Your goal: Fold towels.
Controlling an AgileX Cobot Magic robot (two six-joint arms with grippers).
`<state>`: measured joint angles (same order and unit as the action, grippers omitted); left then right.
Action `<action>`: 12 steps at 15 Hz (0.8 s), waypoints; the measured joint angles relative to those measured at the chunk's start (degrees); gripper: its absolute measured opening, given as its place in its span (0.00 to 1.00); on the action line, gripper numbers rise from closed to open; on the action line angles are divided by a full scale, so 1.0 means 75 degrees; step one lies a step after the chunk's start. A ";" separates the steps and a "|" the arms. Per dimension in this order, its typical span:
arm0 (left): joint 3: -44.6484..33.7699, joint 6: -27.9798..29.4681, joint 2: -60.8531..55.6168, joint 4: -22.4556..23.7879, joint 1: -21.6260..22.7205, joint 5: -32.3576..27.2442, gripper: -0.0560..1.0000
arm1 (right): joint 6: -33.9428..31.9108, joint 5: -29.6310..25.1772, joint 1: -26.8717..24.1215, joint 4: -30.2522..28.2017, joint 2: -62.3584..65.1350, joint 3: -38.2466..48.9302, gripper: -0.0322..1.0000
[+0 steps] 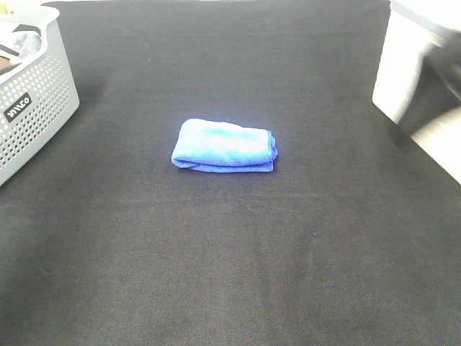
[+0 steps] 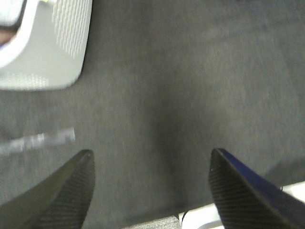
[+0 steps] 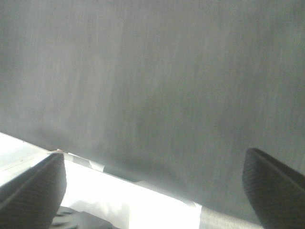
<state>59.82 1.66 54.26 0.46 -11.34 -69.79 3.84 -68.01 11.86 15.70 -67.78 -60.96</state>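
Currently the towel [image 1: 225, 146] lies near the middle of the black table [image 1: 230, 274], folded into a compact multi-layer rectangle; layered edges show along its near long side and its right short end. No tag visible. A grey basket [image 1: 32, 108] stands at the far left, well apart from the towel.

Only the right arm shows in the high view. Left gripper [image 2: 151, 186]: jaws part open, nothing between them, only table cloth below and the basket corner nearby. Right gripper [image 3: 155, 183]: jaws spread wide and empty, over the table edge. Towel absent from both wrist views.

Handling judgement: soft, light microfibre, limp, no stiffness; layers likely slide on each other and the bundle may unfold if lifted by one ply. If further handling is needed, best hold is a pinch through all layers at the open right end or near-side corners, both grippers together. The fold looks essentially complete.
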 joint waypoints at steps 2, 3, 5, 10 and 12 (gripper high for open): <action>-0.1001 0.0000 -0.1597 -0.0061 0.0000 -0.0008 0.67 | 0.0000 0.0306 0.0000 -0.0069 0.1459 0.1261 0.94; -0.1467 0.0000 -0.2399 -0.0122 0.0000 -0.0015 0.67 | 0.0000 0.0336 0.0000 -0.0214 0.2620 0.2047 0.94; -0.2139 -0.0107 -0.4034 -0.0138 0.0000 -0.0023 0.67 | 0.0000 0.0344 0.0000 -0.0458 0.3850 0.2651 0.94; -0.3170 -0.0840 -0.6753 -0.0183 0.0000 0.0535 0.67 | 0.0214 0.0672 0.0000 -0.1207 0.7219 0.3782 0.94; -0.3613 -0.1092 -0.6845 -0.0359 0.0000 0.0947 0.67 | 0.0344 0.0871 0.0000 -0.1245 0.7777 0.4011 0.94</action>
<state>32.72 -6.53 2.92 -2.23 -11.34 -62.68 6.42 -61.48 11.86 6.36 -9.45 -30.88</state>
